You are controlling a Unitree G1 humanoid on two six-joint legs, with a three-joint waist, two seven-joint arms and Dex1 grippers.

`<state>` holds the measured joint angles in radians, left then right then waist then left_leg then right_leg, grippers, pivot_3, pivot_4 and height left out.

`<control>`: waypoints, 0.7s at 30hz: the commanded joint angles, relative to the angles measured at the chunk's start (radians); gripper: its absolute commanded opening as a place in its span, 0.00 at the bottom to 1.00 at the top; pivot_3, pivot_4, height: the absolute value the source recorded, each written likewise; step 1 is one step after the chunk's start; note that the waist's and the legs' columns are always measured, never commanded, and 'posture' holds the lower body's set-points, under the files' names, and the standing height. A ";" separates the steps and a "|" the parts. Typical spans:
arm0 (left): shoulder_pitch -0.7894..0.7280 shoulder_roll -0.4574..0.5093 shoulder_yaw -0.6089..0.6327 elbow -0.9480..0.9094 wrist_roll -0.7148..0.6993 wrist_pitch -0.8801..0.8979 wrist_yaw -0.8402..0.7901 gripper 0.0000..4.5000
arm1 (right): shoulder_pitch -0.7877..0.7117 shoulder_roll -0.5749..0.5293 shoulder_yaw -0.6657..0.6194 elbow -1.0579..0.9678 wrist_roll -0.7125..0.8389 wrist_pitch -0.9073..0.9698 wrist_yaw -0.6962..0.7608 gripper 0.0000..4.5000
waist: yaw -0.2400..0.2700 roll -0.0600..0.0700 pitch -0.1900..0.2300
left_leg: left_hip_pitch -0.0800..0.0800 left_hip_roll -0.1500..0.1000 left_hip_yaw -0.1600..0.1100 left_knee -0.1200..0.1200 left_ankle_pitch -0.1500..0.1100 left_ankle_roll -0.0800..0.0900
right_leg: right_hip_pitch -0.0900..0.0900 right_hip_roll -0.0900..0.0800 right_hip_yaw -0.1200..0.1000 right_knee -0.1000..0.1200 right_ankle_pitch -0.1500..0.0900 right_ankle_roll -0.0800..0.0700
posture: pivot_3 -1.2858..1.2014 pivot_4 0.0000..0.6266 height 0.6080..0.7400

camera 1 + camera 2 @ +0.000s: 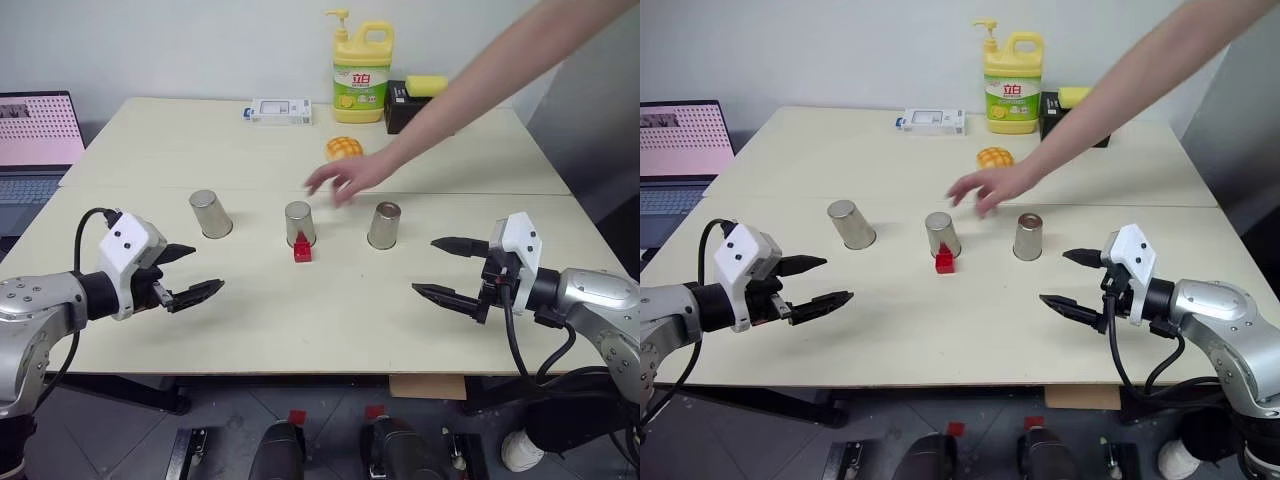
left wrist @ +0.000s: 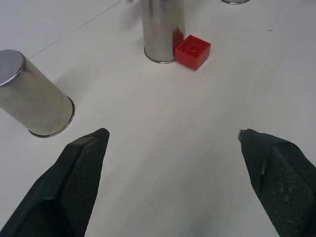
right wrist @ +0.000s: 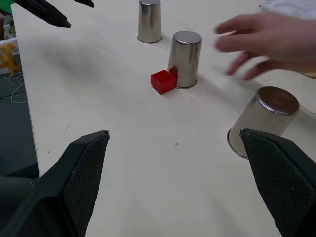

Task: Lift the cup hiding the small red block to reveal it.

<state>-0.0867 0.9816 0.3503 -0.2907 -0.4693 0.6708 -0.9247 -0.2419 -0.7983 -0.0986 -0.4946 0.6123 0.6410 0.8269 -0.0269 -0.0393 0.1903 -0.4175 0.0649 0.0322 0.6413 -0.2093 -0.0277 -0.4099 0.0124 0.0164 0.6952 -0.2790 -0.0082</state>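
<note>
Three steel cups stand upside down in a row on the table: left (image 1: 210, 214), middle (image 1: 299, 223) and right (image 1: 384, 225). The small red block (image 1: 302, 250) lies uncovered against the near side of the middle cup, as the left wrist view's block (image 2: 192, 51) confirms. A person's hand (image 1: 345, 178) hovers just behind the middle and right cups. My left gripper (image 1: 208, 268) is open and empty, near and left of the left cup. My right gripper (image 1: 424, 265) is open and empty, near and right of the right cup.
At the table's far side are a yellow detergent bottle (image 1: 362, 70), a white box (image 1: 280, 110), a black box with a yellow sponge (image 1: 410, 105) and a yellow-orange round item (image 1: 343, 148). A laptop (image 1: 35, 140) sits off the left edge.
</note>
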 commanded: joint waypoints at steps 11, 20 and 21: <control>-0.023 0.015 -0.002 -0.019 -0.003 -0.004 0.003 0.99 | 0.005 0.007 -0.014 -0.024 0.001 -0.020 0.004 1.00 | 0.000 0.000 0.000 | 0.000 0.000 0.000 0.000 0.000 0.000 | 0.000 0.000 0.000 0.000 0.000 0.000 | 0.52 0.24 1.00; -0.024 0.017 -0.006 -0.019 -0.001 -0.002 0.002 0.99 | 0.004 0.011 -0.009 -0.021 -0.006 -0.024 0.005 1.00 | 0.000 0.000 0.000 | 0.000 0.000 0.000 0.000 0.000 0.000 | 0.000 0.000 0.000 0.000 0.000 0.000 | 0.52 0.24 1.00; -0.024 0.017 -0.007 -0.019 -0.001 -0.002 0.002 0.99 | 0.003 0.011 -0.009 -0.021 -0.006 -0.023 0.005 1.00 | 0.000 0.000 0.000 | 0.000 0.000 0.000 0.000 0.000 0.000 | 0.000 0.000 0.000 0.000 0.000 0.000 | 0.52 0.24 1.00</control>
<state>-0.0933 0.9817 0.3378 -0.2905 -0.4689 0.6722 -0.9253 -0.2344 -0.7856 -0.0971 -0.4948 0.6084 0.6380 0.8279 -0.0269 -0.0393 0.1903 -0.4175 0.0649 0.0322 0.6414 -0.2092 -0.0277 -0.4098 0.0124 0.0164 0.6953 -0.2790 -0.0082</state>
